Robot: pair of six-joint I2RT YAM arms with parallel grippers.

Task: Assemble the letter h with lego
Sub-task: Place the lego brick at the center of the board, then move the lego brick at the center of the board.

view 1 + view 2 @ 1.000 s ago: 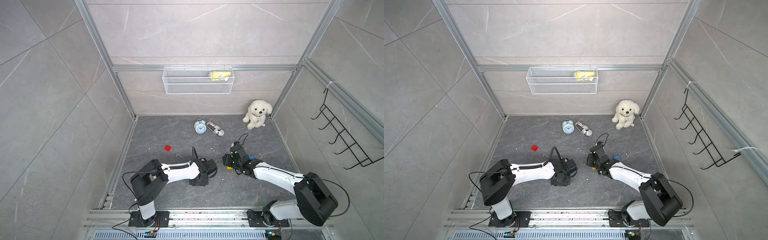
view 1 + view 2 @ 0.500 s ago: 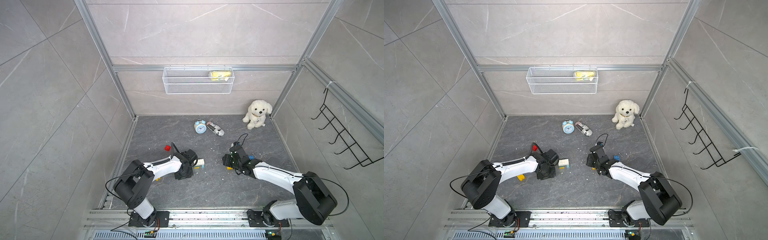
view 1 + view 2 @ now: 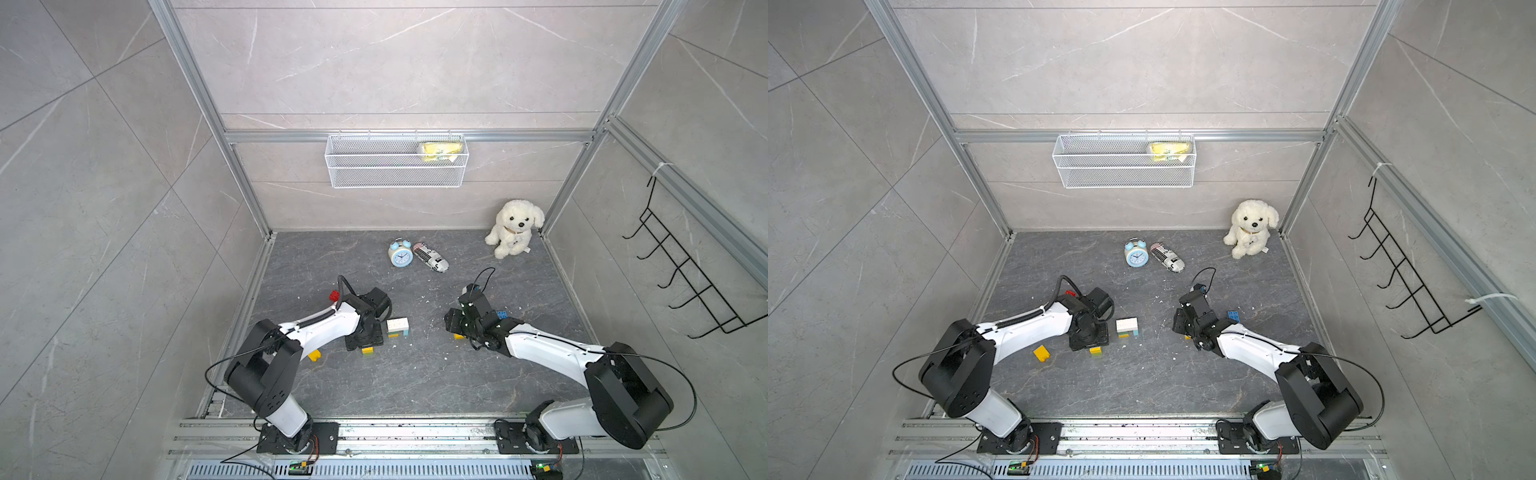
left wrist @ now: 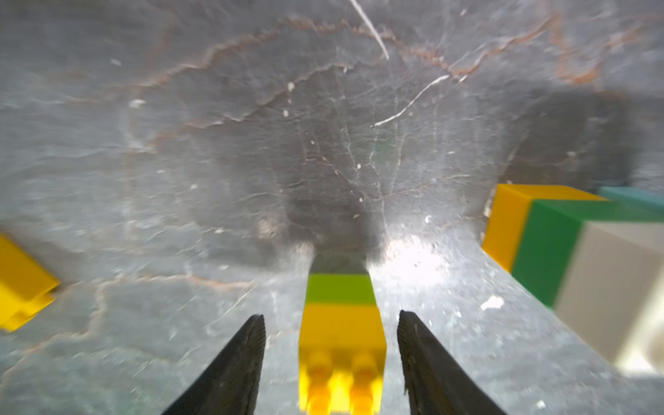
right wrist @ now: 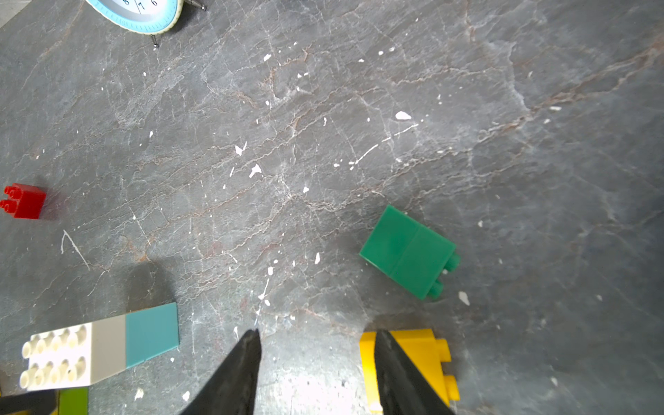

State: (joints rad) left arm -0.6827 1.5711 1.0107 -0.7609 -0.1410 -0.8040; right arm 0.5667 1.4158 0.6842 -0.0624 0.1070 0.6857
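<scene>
Left gripper (image 4: 330, 316) jaws apart, yellow-green lego stack (image 4: 339, 323) lying between them, gaps either side! White-topped lego block (image 4: 575, 251) sits farther ahead. Right gripper (image 5: 317, 332) spread apart, yellow brick (image 5: 420, 355) just beside one finger, green brick (image 5: 407, 251) beyond.

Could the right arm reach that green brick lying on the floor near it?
Probably yes. The green brick lies on bare floor just ahead of the right gripper, whose jaws stand open and empty. The yellow brick beside one finger sits off that path.
</scene>
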